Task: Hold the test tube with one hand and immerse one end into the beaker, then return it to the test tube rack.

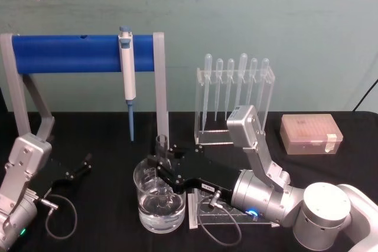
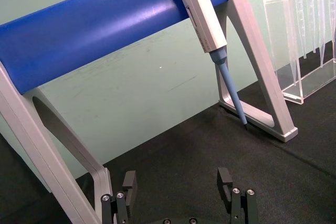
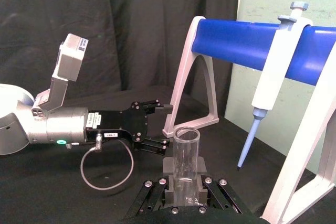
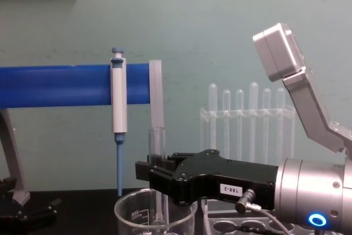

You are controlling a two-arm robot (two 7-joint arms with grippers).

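Observation:
The test tube [image 1: 161, 146] stands upright with my right gripper [image 1: 160, 166] shut on its middle. Its lower end reaches down inside the beaker [image 1: 155, 219], which holds clear water; I cannot tell if the tip touches the water. From the chest, the test tube [image 4: 157, 147] rises above the black right gripper [image 4: 149, 172] and drops into the beaker [image 4: 132, 213]. Seen from the right wrist, the test tube [image 3: 186, 148] sits between the fingers of the right gripper [image 3: 185, 179]. At the table's left, my left gripper [image 1: 80, 169] rests open and empty, also seen as the left gripper [image 2: 177, 182].
A blue bar stand [image 1: 71, 54] holds a blue-and-white micropipette [image 1: 127, 69] behind the beaker. A clear rack of plastic pipettes [image 1: 235, 95] stands at the back, a tan tip box [image 1: 310, 134] to its right. A clear holed rack [image 1: 204, 216] lies under my right arm.

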